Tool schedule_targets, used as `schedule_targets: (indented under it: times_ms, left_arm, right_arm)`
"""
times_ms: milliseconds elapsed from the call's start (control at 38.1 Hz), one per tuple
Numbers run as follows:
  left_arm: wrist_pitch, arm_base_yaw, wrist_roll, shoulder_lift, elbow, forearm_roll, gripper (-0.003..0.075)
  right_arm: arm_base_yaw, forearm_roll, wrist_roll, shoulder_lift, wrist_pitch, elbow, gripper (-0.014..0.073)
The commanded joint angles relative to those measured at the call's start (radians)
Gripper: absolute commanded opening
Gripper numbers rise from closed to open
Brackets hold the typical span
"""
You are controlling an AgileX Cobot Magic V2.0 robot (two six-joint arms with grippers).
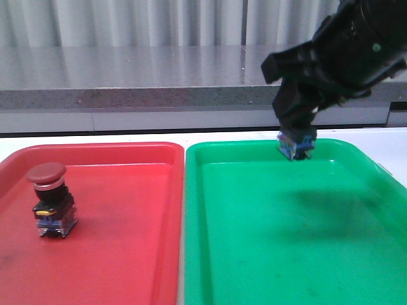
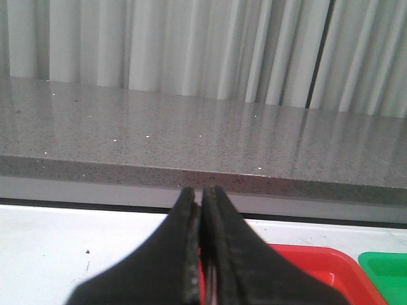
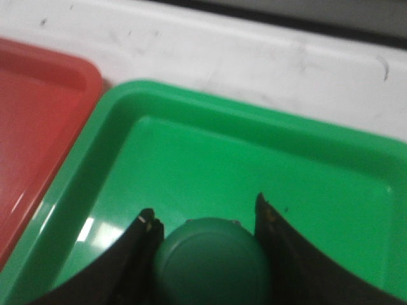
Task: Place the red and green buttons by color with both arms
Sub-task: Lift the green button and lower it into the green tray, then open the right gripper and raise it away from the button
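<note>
While gripped, green button [image 3: 213,260] looks dark, perhaps blurred.

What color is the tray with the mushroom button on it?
Red tray; the front view shows it best.

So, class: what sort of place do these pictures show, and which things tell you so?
Probably a lab or test bench, not a home. A red tray and a green tray lie side by side on a white table, with a grey speckled counter and pale curtains behind.
</note>
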Motion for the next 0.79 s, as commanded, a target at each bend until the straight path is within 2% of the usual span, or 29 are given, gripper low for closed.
schedule_targets:
  times_ms: [0, 131, 210, 315, 604, 683, 762]
  left_arm:
    - [-0.08, -0.007, -0.005, -0.015, -0.027, -0.006, -0.002]
    - [-0.08, -0.007, -0.005, -0.015, -0.027, -0.006, -0.002]
    - [-0.08, -0.007, -0.005, -0.015, -0.027, -0.006, -0.002]
    - [-0.08, -0.007, -0.005, -0.015, -0.027, -0.006, -0.002]
    - [-0.08, -0.007, -0.005, -0.015, -0.027, -0.006, -0.002]
    - [-0.08, -0.007, -0.005, -0.015, -0.027, -0.006, -0.002]
    - [-0.08, -0.007, -0.005, -0.015, -0.027, -0.006, -0.002]
  right_arm:
    - [0.032, 0.004, -0.002, -0.035, -0.118, 0.067, 0.0045]
    - [0.038, 0.004, -0.002, -0.008, -0.173, 0.117, 0.0056]
    - [0.038, 0.004, -0.002, 0.008, -0.179, 0.127, 0.0097]
    - [0.038, 0.004, -0.002, 0.021, -0.175, 0.128, 0.0186]
    - [0.038, 0.009, -0.001, -0.055, -0.173, 0.127, 0.052]
    - [0.038, 0.009, -0.001, -0.115, -0.172, 0.125, 0.0559]
    - [0.033, 0.009, -0.001, -0.172, -0.163, 0.111, 0.056]
